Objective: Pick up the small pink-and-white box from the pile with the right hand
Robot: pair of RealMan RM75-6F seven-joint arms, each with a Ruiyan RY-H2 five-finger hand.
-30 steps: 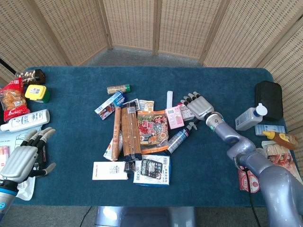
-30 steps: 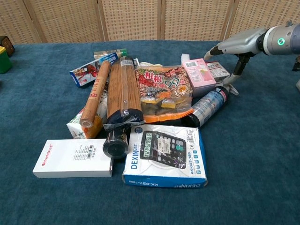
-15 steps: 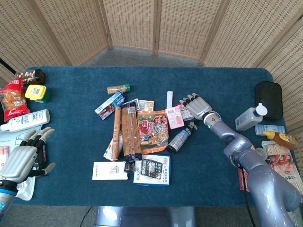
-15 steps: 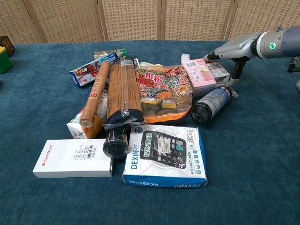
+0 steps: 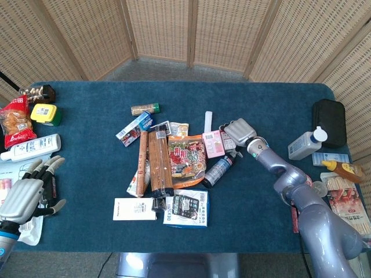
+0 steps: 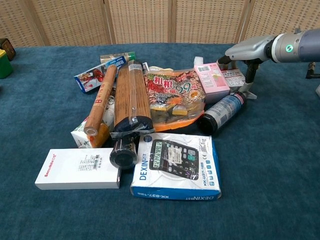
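— Is the right hand (image 5: 239,131) gripping the pink-and-white box (image 5: 213,143) yet?
— Can't tell; its fingers are curling down out of sight beside the box at the pile's right edge. The left hand (image 5: 26,194) is hovering spread above the table, holding nothing.

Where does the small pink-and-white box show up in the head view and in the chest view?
Head view: small pink-and-white box at the pile's right edge, just left of the right hand.
Chest view: upper right of the pile, lying flat.
Shared landmark: the red snack bag directly to its left in both.
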